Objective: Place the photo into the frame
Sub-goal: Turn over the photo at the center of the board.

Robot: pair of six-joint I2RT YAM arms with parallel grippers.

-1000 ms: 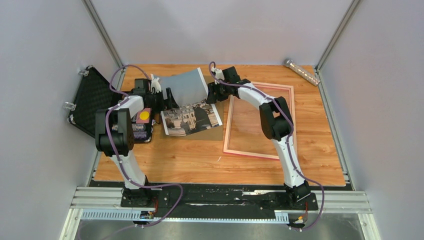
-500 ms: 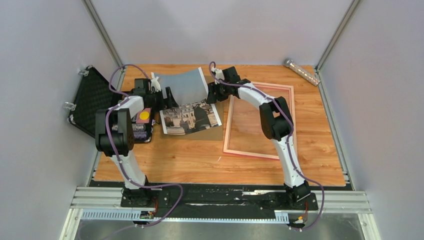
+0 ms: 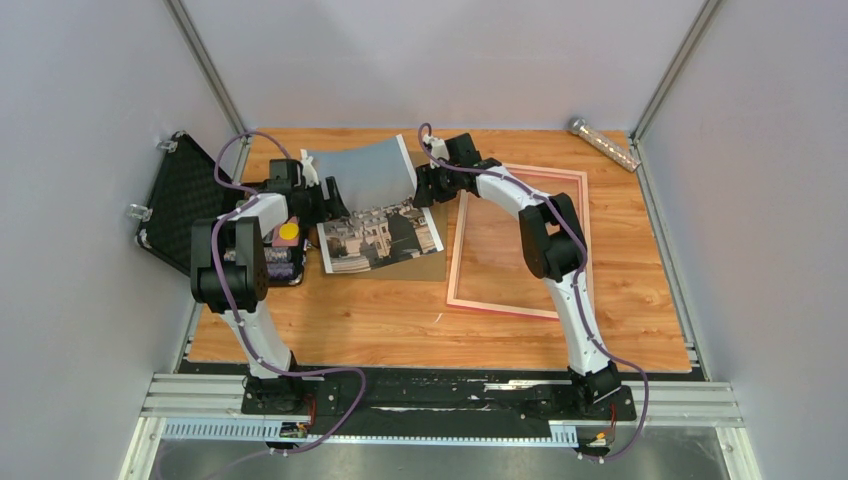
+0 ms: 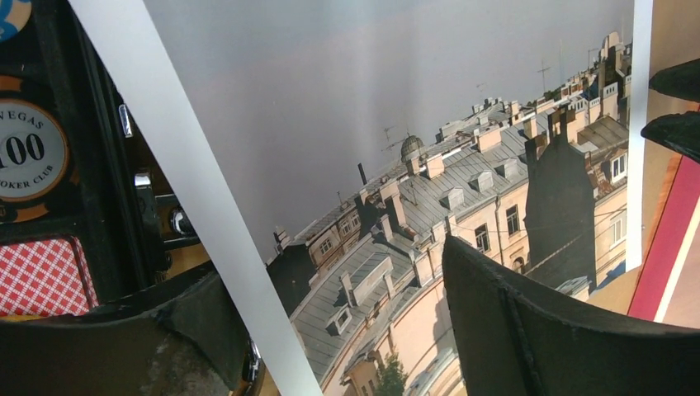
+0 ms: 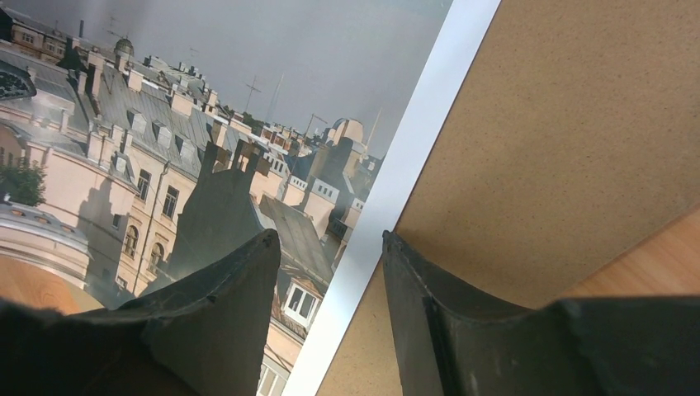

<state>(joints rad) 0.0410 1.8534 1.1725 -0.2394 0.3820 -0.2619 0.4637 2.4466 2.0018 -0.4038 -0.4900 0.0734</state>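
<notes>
- Left hand [image 3: 328, 203]: jaws wide. One finger [image 4: 124, 346] sits outboard of the print's white left border and the other finger [image 4: 569, 330] sits over the printed rooftops, so the border runs through the gap. The fingers are not closed on the sheet.
- Right hand [image 3: 420, 188]: jaws roughly half spread, with a clear gap between the two fingers. The print's white right border runs through that gap. Whether either fingertip touches the paper cannot be told.
- The photo [image 3: 372, 200]: located between the two hands. Its far half, the sky, curls upward between them. Its near half, the buildings, slopes down toward the arm bases.
- Backing board [image 5: 561, 124]: plain brown, lying under the photo and showing directly below the right hand on the side away from the left hand.
- The frame [image 3: 457, 250]: pink, flat on the table [image 3: 400, 320], just to the right of the right hand. Its opening shows bare wood, and the photo is outside it.
- Case [image 3: 180, 200]: black, lid open, to the left of the left hand. A poker chip [image 4: 25, 148] and red-patterned cards [image 4: 37, 276] are beside that hand's outboard finger.
</notes>
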